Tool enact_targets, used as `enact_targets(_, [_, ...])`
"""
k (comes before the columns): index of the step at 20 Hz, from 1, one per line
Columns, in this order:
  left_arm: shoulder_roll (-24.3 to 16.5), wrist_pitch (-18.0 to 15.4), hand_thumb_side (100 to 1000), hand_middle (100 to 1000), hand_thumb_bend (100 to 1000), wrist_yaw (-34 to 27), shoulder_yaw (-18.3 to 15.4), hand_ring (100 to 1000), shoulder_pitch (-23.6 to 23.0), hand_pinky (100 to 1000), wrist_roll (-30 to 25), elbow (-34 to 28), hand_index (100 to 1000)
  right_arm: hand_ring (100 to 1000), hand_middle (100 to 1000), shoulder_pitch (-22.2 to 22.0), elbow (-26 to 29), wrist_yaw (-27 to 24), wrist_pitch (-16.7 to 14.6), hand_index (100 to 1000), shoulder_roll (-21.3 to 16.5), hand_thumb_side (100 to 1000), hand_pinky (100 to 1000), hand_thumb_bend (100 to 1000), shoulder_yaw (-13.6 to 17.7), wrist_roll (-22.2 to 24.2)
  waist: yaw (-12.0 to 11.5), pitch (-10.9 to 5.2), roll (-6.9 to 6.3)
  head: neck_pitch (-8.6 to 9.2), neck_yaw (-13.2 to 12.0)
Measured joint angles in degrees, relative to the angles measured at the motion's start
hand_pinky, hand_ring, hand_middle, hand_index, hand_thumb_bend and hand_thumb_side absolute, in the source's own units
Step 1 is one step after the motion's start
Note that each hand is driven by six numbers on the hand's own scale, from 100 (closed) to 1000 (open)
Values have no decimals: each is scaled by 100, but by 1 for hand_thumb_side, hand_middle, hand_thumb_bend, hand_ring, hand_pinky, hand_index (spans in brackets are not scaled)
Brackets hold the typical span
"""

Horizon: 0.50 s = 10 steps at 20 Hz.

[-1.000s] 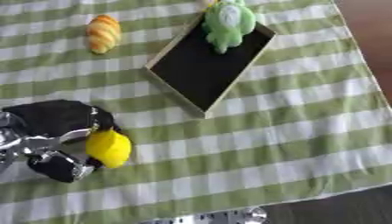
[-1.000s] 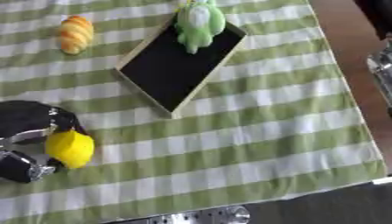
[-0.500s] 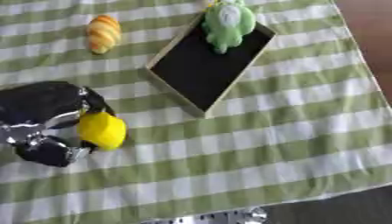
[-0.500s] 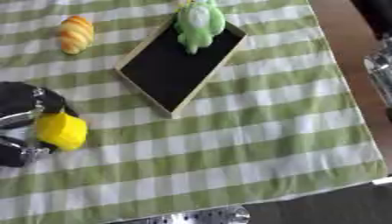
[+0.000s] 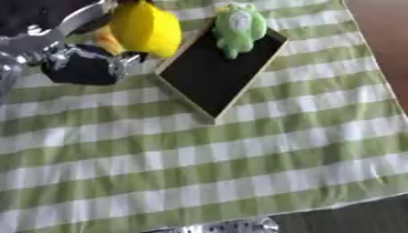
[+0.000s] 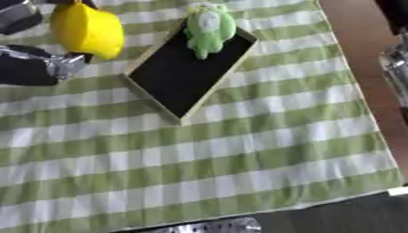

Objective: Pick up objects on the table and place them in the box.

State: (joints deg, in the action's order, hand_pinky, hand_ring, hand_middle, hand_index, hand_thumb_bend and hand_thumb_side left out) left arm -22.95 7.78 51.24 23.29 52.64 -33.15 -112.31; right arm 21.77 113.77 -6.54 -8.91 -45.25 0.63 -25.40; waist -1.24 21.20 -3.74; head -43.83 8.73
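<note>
Yellow object [image 5: 146, 28] sits clasped in the left hand [image 5: 76, 63], beside the box [image 5: 219, 73]. Green toy [image 5: 237, 27] lies in the box's far end.

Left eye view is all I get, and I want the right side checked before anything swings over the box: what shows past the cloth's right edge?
Observer: The right eye view shows a silvery shape at the picture's right edge, over the bare brown table. I cannot tell whether it is the right hand.
Operator: Is it close to the box?
Observer: No. It stands apart from the box, with striped cloth and bare table between them.
Operator: Anything else there?
Observer: A dark shape in the top right corner.
</note>
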Motion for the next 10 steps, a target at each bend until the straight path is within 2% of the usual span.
enact_targets(5, [1013,-29,163,557,100,797,-20,624,327,727,277,882,634,845,711,246,0,-19,-45,803,4,608,912,100,-41,37,162,80,1,74,-202])
enact_targets(10, [1619,-180,136,571,100,1397,11,632,505,728,628,1749,652,845,712,476,0,-80,-72,803,34,609,911,100,-75,74,286,167,25,210,-415])
